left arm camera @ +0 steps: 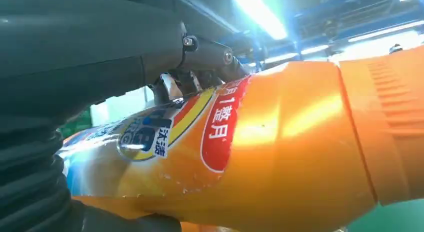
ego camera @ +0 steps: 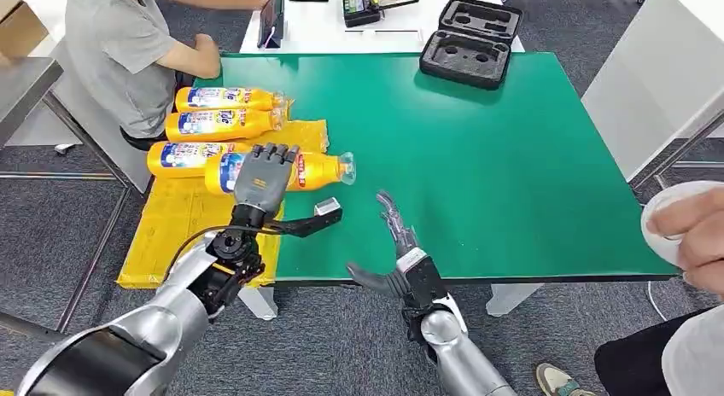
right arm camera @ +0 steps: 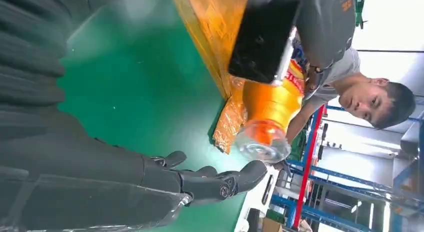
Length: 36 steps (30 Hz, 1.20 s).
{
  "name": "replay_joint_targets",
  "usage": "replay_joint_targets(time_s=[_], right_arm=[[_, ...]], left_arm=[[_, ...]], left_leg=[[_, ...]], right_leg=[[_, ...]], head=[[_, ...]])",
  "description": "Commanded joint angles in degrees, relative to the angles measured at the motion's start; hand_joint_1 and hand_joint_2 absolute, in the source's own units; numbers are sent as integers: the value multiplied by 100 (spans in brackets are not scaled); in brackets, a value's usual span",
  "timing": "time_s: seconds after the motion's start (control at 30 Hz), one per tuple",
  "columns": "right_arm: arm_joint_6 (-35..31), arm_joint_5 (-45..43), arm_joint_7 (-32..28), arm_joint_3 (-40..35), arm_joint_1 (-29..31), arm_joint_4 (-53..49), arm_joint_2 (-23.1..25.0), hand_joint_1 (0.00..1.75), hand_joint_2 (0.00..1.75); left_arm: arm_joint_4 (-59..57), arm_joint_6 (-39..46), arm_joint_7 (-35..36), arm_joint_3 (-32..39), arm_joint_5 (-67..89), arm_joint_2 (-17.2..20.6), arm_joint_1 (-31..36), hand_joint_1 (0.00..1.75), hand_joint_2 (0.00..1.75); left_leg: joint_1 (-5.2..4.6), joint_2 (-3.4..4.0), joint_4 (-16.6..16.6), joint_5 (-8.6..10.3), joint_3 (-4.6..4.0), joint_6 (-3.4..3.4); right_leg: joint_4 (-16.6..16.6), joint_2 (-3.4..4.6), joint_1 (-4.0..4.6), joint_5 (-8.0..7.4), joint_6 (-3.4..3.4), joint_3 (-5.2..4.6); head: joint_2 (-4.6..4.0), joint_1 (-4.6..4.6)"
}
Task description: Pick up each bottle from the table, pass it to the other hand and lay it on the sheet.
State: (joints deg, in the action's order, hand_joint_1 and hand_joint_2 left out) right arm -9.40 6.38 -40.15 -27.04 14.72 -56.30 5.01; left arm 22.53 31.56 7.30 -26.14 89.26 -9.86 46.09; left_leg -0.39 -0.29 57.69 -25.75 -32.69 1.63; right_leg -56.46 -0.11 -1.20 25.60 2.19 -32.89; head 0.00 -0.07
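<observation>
Three orange bottles (ego camera: pixel 218 124) lie side by side on the yellow sheet (ego camera: pixel 175 225) at the left edge of the green table (ego camera: pixel 512 157). A further orange bottle (ego camera: pixel 320 168) is held up in my left hand beside them, its clear cap (right arm camera: pixel 262 142) pointing right past the sheet's edge. My left hand (ego camera: pixel 263 178) lies over this bottle's middle (left arm camera: pixel 260 142), fingers stretched across the top and thumb (ego camera: pixel 318 215) closed around its underside. My right hand (ego camera: pixel 399 242) hovers open over the table's front edge, a little right of the bottle, with nothing in it.
A person in a grey shirt (ego camera: pixel 119 46) sits at the far left by the sheet. A black foam case (ego camera: pixel 470 42) lies at the table's far edge. Another person's hand (ego camera: pixel 683 225) with a white object reaches in at the right.
</observation>
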Motion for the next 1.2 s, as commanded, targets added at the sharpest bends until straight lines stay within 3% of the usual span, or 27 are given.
replay_joint_targets(time_s=[0.03, 0.23, 0.4, 0.9, 1.2], right_arm=[[8, 0, 15, 98, 137, 159, -5, 0, 175], [17, -5, 15, 124, 118, 139, -7, 0, 175], [25, -5, 15, 127, 113, 133, -11, 0, 175], [144, -10, 15, 28, 231, 317, 36, 0, 175], [143, -36, 15, -2, 259, 368, 67, 0, 175]], left_arm=[[-688, -238, 338, -536, 74, 234, 717, 175, 175], [-848, -910, 497, -661, 74, 139, 830, 175, 175], [-834, -919, 496, -650, 69, 145, 828, 175, 175], [-1039, -2485, 672, -1189, 59, 392, 1105, 175, 175], [-1042, -2593, 686, -1080, 5, 404, 1085, 175, 175]], left_leg=[[13, 6, 12, -5, -2, -12], [8, 1, 6, -2, -2, -8], [6, 0, 5, -1, -2, -7], [13, 13, 12, -6, -1, -12], [4, 6, 2, 0, -2, -6]], right_leg=[[-4, 5, 13, 1, -12, 0], [0, 0, 8, -1, -7, 0], [0, -1, 7, 0, -6, 0], [-5, 11, 14, -1, -12, 0], [-2, 5, 4, -2, -5, -2]], head=[[0, -2], [0, 0], [0, 0], [0, 0], [0, 0]])
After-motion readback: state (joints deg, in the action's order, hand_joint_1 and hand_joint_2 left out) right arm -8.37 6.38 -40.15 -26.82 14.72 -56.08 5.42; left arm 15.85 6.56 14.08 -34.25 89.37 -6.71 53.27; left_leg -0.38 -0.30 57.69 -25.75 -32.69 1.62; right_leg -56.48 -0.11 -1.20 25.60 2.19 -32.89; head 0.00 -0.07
